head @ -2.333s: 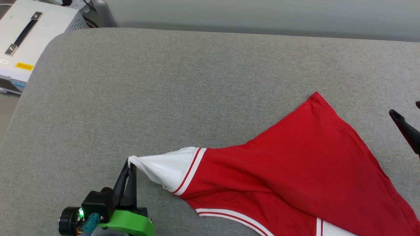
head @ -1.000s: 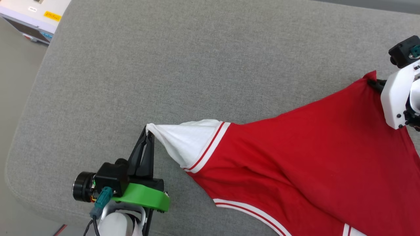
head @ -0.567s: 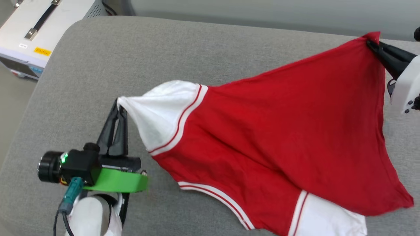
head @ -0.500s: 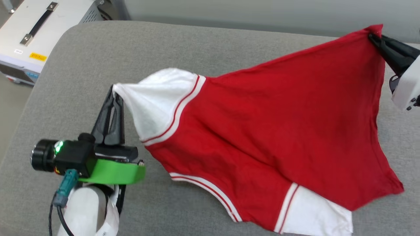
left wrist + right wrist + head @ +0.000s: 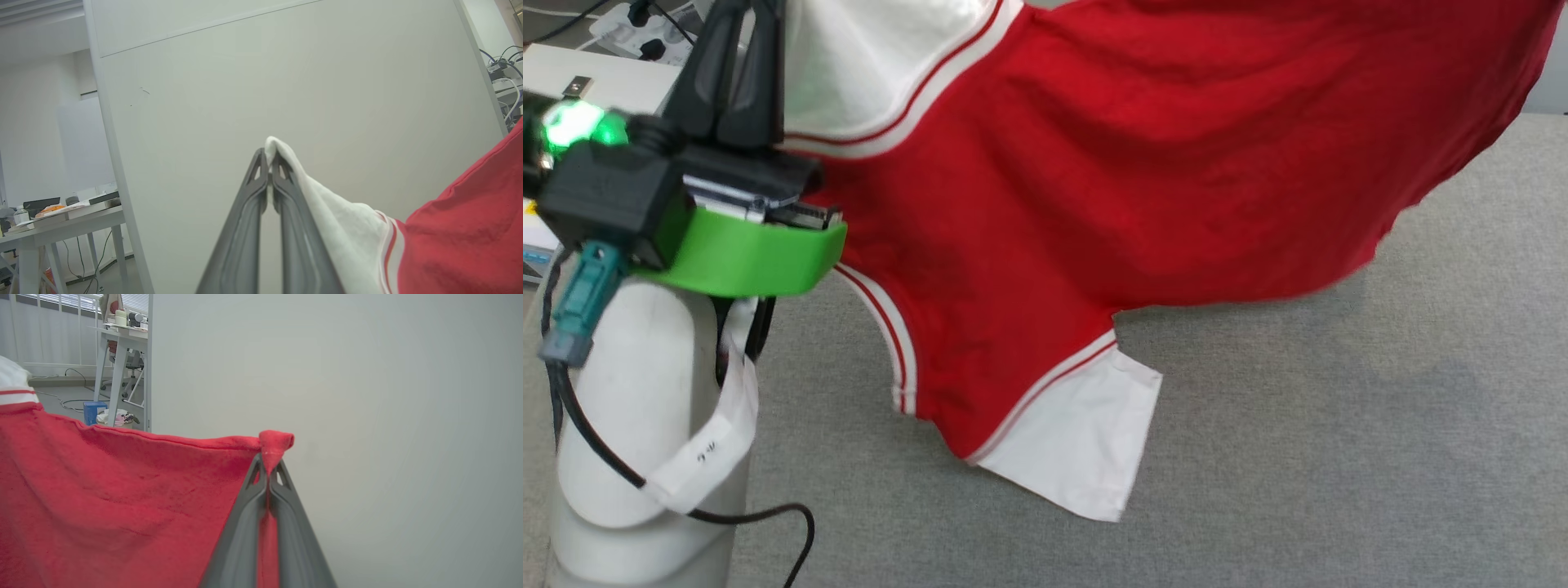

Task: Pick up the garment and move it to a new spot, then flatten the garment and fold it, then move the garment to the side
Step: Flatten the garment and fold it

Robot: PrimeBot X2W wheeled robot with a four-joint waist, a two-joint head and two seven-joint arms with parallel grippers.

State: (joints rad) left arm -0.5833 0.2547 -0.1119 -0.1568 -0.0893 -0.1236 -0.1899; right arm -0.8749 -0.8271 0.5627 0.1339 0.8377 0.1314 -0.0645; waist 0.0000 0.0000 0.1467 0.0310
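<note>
The left gripper [image 5: 267,157] is clamping the tip of a white sleeve [image 5: 327,204], jaws pressed together on the cloth. The right gripper [image 5: 268,465] is pinching a red hem corner [image 5: 276,443] the same way. The garment [image 5: 1135,163] is hanging in the air between the 2 grippers, above the grey padded surface [image 5: 1339,449]. Its long axis is running from the robot's left to its right, and the body is sagging below both hands toward the near edge. The second sleeve [image 5: 1086,441] is dangling lowest; whether it is touching the padding cannot be told. A white tag [image 5: 707,441] on the left forearm is carrying small print, too small to read. No lettering is readable on the red cloth. In my judgement, laying it down is calling for both arms lowering together.
</note>
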